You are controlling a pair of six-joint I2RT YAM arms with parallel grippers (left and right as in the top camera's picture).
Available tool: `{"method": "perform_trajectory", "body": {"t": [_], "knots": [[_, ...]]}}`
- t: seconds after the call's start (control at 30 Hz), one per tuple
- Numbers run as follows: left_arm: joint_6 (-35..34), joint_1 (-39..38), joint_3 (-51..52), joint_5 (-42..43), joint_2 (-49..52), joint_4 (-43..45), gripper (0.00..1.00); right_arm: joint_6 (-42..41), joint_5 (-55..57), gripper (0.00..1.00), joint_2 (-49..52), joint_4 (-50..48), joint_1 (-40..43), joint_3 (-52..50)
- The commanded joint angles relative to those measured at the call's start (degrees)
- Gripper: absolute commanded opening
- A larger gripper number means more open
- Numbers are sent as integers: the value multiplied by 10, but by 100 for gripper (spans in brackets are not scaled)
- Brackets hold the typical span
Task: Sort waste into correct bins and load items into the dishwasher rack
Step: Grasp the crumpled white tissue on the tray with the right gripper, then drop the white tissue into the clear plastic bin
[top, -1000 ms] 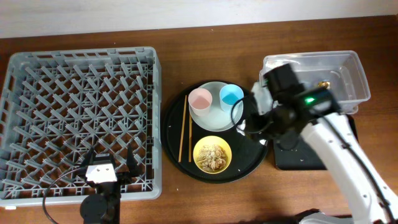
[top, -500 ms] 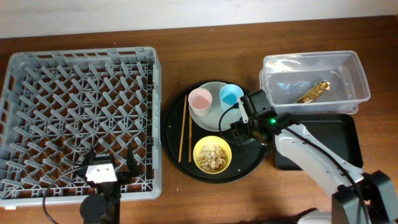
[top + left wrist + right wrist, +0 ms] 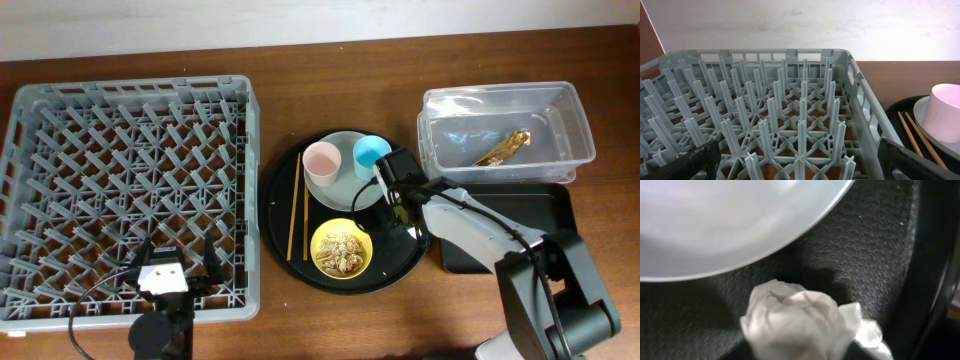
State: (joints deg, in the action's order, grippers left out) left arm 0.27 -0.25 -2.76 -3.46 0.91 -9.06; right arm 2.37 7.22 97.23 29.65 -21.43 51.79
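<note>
Right wrist view: tissue (image 3: pixel 805 322) sits under the right end effector (image 3: pixel 400 205), plate (image 3: pixel 715 220) just ahead; can't tell if it's gripping. Pinch the bulk, lift straight.

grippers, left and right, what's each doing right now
Left gripper: open, holding nothing.
Right gripper: closing; its fingers are down close to the tissue.
</note>
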Motion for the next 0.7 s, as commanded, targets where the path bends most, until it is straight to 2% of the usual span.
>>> {"method": "perform_trajectory", "body": {"t": [0.0, 0.1, 0.2, 0.3, 0.37, 0.47, 0.57, 0.67], "knots": [[9, -2, 2, -4, -2, 0, 99, 2, -79, 17, -23, 35, -3, 32], [9, -2, 2, -4, -2, 0, 99, 2, -120, 17, -49, 85, -3, 83], [9, -2, 2, -4, -2, 0, 99, 2, -95, 12, -79, 124, 3, 142], [9, -2, 2, -4, -2, 0, 99, -4, -36, 12, -93, 125, 31, 181], [9, -2, 2, -4, -2, 0, 99, -41, 27, 12, -93, 105, 70, 189], [9, -2, 2, -4, -2, 0, 99, -75, 36, 12, -87, 71, 136, 189], [9, -2, 2, -4, -2, 0, 99, -109, 35, 28, -68, 45, 203, 189], [9, -2, 2, -4, -2, 0, 99, -115, -4, 33, -40, 16, 246, 189]]}}
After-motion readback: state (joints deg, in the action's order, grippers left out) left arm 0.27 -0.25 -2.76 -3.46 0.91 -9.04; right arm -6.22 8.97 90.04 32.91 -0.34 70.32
